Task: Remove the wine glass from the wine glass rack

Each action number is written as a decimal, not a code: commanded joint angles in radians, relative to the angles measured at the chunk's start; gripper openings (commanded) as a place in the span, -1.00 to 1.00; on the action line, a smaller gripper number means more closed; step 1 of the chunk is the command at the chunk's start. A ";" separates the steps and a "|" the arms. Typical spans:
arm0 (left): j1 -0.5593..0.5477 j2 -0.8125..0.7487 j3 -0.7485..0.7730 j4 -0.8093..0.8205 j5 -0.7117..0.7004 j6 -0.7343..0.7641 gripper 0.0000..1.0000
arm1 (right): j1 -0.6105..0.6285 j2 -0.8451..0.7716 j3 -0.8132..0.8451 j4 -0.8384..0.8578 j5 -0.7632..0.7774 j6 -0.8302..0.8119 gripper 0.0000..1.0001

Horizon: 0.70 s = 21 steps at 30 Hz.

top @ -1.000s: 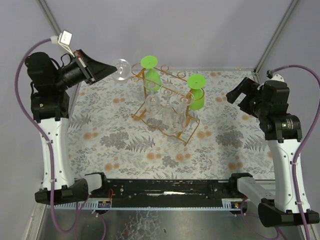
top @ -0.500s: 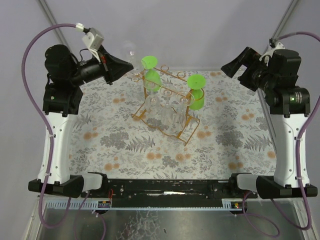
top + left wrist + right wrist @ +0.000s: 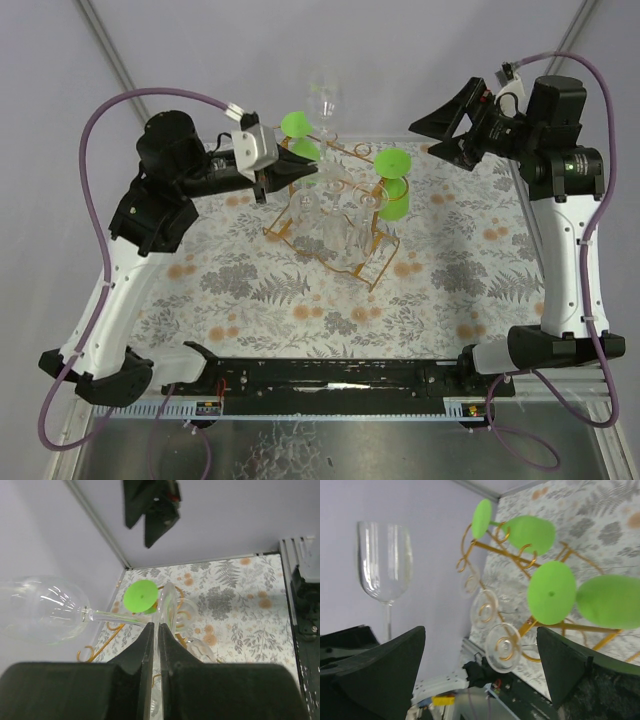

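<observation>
Nearest, the black rail [image 3: 330,385] between the arm bases carries small stickers, too tiny to read. No brand or writing is legible anywhere else.

Beyond it, on the flower-patterned desk [image 3: 250,290], the wine glass rack [image 3: 330,215] stands toward the far middle. Two green glasses [image 3: 392,190] and some clear ones [image 3: 340,228] hang upside down in it.

Over the rack's far left end, the left pincer [image 3: 155,627] is pressed tight, seemingly on the foot of the clear wine glass [image 3: 385,560]. The glass is in the air, bowl uppermost, free of the wires. At the far right the right pincer [image 3: 435,135] hovers spread and empty.

I judge the lift-off done. Next the glass should be passed to the right pincer, which should close on it before the left one lets go. That calls for a slow move, since a grip on a thin foot could slip.
</observation>
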 commanded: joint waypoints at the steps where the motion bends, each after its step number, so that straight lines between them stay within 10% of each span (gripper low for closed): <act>1: -0.082 -0.036 -0.032 -0.027 -0.047 0.206 -1.00 | -0.001 -0.026 -0.071 0.207 -0.233 0.171 0.97; 21: -0.395 -0.033 -0.116 -0.127 -0.140 0.516 -1.00 | 0.000 -0.078 -0.153 0.291 -0.405 0.226 1.00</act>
